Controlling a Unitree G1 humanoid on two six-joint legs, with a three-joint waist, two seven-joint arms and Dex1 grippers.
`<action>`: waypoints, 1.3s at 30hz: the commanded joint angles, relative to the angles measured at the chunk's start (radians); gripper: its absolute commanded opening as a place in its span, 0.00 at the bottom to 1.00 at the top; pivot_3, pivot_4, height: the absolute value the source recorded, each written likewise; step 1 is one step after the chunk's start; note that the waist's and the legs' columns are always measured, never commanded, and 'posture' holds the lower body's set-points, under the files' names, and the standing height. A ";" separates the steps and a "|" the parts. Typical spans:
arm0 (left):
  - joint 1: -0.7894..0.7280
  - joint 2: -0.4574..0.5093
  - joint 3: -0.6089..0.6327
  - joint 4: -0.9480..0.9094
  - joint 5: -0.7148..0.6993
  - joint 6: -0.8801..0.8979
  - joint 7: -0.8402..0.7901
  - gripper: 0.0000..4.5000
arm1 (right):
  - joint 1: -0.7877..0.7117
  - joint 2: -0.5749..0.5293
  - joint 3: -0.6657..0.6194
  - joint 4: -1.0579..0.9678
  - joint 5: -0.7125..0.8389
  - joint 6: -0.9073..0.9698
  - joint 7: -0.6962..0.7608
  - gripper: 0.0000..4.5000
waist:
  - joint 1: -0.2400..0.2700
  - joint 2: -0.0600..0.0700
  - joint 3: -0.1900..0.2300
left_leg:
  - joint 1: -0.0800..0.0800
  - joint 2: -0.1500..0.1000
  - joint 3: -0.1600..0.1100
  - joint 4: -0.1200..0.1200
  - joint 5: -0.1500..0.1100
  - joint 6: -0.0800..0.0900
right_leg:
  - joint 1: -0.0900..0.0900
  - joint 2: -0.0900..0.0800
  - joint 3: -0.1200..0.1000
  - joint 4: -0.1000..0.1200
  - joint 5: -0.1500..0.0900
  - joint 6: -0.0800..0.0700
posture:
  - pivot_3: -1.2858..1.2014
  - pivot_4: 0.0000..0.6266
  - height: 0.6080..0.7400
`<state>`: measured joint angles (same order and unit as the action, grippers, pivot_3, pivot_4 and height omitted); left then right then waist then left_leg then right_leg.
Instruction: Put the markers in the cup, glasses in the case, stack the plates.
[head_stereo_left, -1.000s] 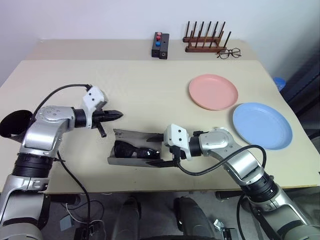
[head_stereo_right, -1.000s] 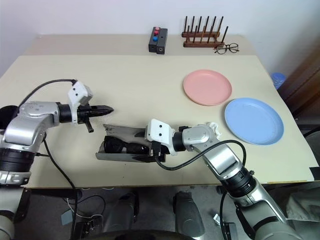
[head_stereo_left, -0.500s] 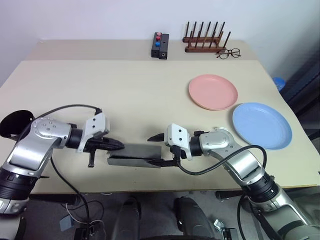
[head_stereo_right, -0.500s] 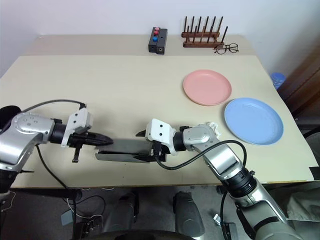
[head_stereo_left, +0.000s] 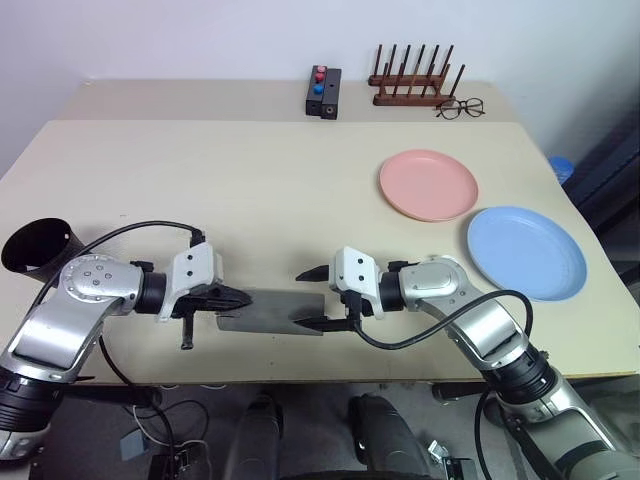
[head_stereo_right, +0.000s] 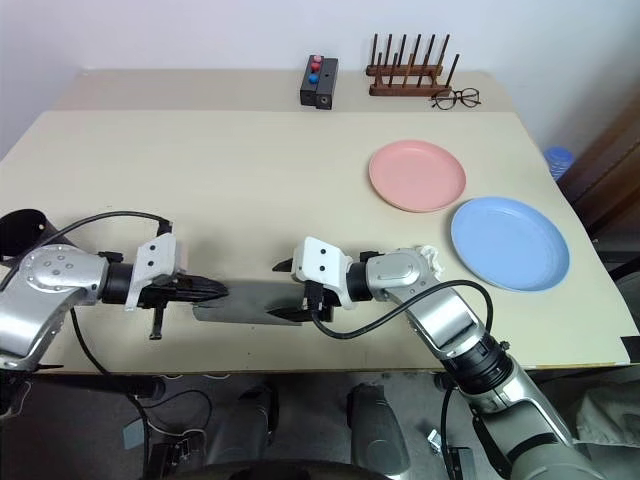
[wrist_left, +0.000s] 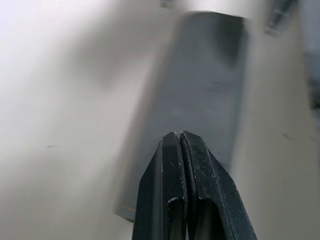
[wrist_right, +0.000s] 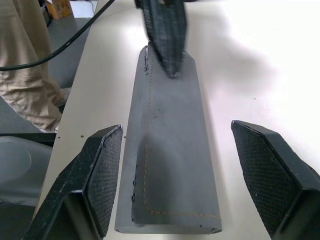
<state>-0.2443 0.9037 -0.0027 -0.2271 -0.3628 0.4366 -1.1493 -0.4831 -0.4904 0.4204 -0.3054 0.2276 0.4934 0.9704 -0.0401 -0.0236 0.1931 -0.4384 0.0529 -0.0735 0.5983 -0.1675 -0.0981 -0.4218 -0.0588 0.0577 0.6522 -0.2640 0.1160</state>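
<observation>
Lying shut along the tabletop's (head_stereo_left: 150, 160) near edge, the case (head_stereo_left: 270, 311) runs between my clenched left claw (head_stereo_left: 240, 298) and released right claw (head_stereo_left: 312, 297), sunglasses hidden inside.

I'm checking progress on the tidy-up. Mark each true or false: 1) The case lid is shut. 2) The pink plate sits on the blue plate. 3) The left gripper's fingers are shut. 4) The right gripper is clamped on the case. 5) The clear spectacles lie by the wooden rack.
1) True: the case lies closed and flat on the table.
2) False: the pink plate and the blue plate lie side by side, unstacked.
3) True: the left gripper has its fingers together, tip at the case's end.
4) False: the right gripper is open, one finger on each side of the case, apart from it.
5) True: the spectacles lie beside the rack.
</observation>
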 joint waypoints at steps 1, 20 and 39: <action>-0.049 -0.018 0.143 0.023 -0.071 0.012 0.060 0.01 | -0.022 -0.014 -0.054 -0.009 -0.005 -0.018 -0.014 0.79 | -0.001 0.000 0.000 | 0.000 0.000 0.000 0.000 0.000 0.000 | 0.000 0.000 0.000 0.000 0.000 0.000 | 0.52 0.24 1.00; 0.258 -0.128 0.276 -0.374 -0.332 0.132 0.187 0.01 | -0.344 -0.114 -0.103 0.747 -0.460 -0.304 -0.363 0.79 | -0.006 0.001 0.000 | 0.000 -0.001 0.002 -0.001 0.000 0.000 | 0.000 -0.002 0.000 -0.003 0.000 0.000 | 0.52 0.24 1.00; 0.275 -0.217 0.179 -0.394 -0.283 0.053 0.299 0.00 | -0.332 -0.163 -0.148 0.744 -0.531 -0.371 -0.354 0.01 | -0.004 0.002 0.001 | 0.001 -0.001 0.002 -0.001 0.000 0.000 | 0.001 -0.002 0.001 -0.003 0.001 0.000 | 0.52 0.24 1.00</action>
<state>0.0471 0.6927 0.1764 -0.6230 -0.6535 0.5184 -0.8519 -0.8131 -0.6189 0.3219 0.5213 -0.3097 0.1248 0.6091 -0.0439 -0.0214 0.1943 -0.4376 0.0517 -0.0718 0.5976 -0.1676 -0.0982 -0.4206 -0.0609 0.0584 0.6494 -0.2635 0.1161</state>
